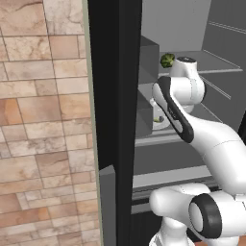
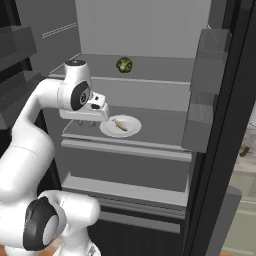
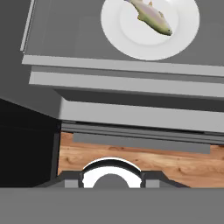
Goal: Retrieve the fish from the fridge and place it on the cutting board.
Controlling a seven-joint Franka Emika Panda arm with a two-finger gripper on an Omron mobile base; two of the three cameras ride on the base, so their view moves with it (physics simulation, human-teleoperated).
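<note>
Arm base: your white arm rises from the near edge and reaches into the fridge (image 2: 210, 150).
Claw: gripper (image 2: 89, 121) hangs low over the shelf's front edge, beside the plate (image 2: 131, 131); jaws wide open, holding nothing you can see.
Fish: fish (image 3: 151, 17) lies on the plate, apart from the claw, off to the side nearer the door bins.
Long axis: diagonal across the plate.
Writing: none readable.

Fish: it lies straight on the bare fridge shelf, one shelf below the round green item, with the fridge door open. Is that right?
Not quite. The fish lies on a white plate, not on the bare shelf; the right base view shows this. It is one shelf below the round green item, and the fridge door is open.
</note>
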